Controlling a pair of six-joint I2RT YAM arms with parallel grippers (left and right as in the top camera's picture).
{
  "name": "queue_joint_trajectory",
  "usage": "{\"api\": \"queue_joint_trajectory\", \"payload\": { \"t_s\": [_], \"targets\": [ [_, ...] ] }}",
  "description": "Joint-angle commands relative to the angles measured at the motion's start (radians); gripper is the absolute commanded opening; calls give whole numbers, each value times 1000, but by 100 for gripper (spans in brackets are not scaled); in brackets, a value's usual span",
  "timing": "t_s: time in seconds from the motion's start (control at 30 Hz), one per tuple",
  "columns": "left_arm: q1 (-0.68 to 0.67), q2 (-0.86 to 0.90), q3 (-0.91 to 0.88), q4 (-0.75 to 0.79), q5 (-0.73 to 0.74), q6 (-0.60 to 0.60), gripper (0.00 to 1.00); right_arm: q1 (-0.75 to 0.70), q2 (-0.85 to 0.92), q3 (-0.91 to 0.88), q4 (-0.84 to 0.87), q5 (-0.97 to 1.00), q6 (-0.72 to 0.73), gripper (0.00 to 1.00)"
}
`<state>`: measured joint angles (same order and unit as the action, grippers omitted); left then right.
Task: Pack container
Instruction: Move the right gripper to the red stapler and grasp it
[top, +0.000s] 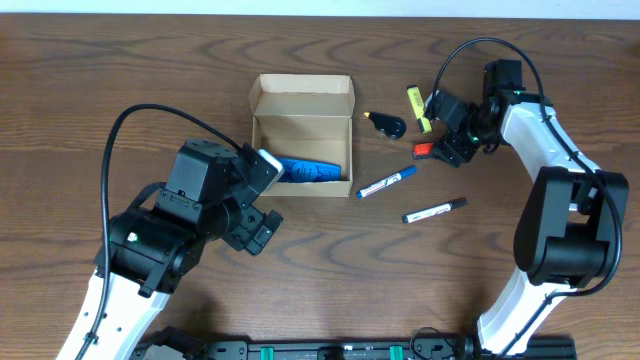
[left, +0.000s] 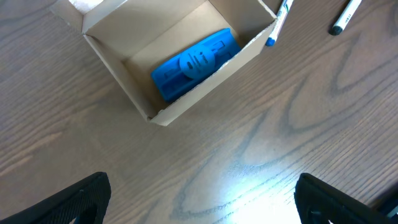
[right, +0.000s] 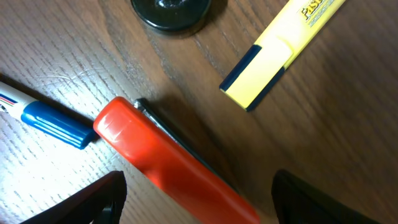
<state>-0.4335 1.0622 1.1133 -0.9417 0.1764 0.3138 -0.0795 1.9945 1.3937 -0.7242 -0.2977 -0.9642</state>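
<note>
Right, overhead first: the cardboard box sits open mid-tabletop, flap folded back, a blue item lying along its near wall. The worry is clutter. The red item lies near a yellow highlighter, a black round piece and a blue-capped marker, so a sloppy pinch could drag a neighbour along. The right arm reaches in from the side, right tool angled down over the red item. The left arm is held high, left tool just beside the box's near-left corner.

Left wrist now: the left tool stands wide apart with only bare wood between its jaws. The box is just ahead, so a low forward swing could shove it.

Right wrist: the right tool has its jaws apart, straddling the red item, and neither finger visibly touches it. That item lies diagonally across the gap, so I judge a squeeze may twist it. The marker's blue cap sits right at its end and could get bumped.
</note>
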Motion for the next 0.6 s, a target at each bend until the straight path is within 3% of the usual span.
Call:
{"api": "queue_joint_trajectory", "payload": {
  "t_s": [0.0,0.37,0.57],
  "targets": [
    [4,-7,19,-4,3,-4,95,-12,41,5,10,-19,-29,77],
    [4,-7,19,-3,3,-4,95,-12,117,5,48,22,-28,67],
    [4,-7,19,-4,3,-4,95,-12,124,5,52,35,-16,36]
  ]
}}
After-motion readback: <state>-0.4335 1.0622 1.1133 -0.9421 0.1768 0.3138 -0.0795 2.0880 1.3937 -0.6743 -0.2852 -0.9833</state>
